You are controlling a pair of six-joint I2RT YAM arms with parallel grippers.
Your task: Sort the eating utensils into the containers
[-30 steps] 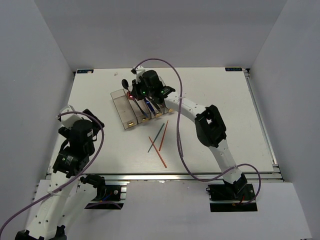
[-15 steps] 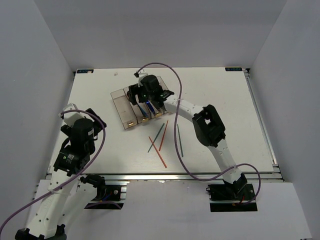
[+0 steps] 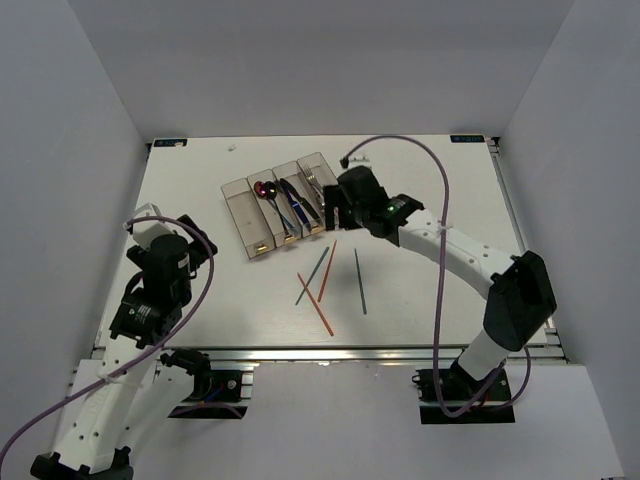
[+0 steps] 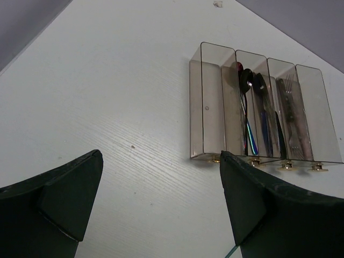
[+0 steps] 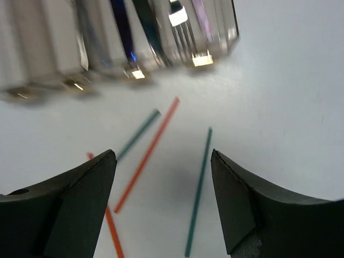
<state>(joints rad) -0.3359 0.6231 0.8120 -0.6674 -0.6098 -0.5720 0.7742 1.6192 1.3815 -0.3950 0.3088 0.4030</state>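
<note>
The containers (image 3: 243, 212) are four clear bins in a row at the table's middle back. The leftmost bin (image 4: 204, 102) has nothing in it. Beside it, spoons (image 4: 245, 81) lie in the second bin, knives (image 4: 265, 126) in the third and forks (image 4: 293, 121) in the fourth. Four chopsticks lie loose on the table in front: a teal one (image 3: 311, 276), an orange one (image 3: 327, 270), a red one (image 3: 315, 304) and a second teal one (image 3: 359, 281). My right gripper (image 5: 164, 156) hangs open just right of the bins, above the teal (image 5: 198, 191) and orange (image 5: 148, 153) chopsticks. My left gripper (image 4: 161, 183) is open, well to the left.
White table inside grey walls. A small white scrap (image 4: 217, 3) lies near the back edge. The right arm's purple cable (image 3: 440, 200) arches over the table's right half.
My right gripper has opened and drawn back from over the bins to their right front end. A spoon now lies in the second bin. The left arm has barely shifted.
</note>
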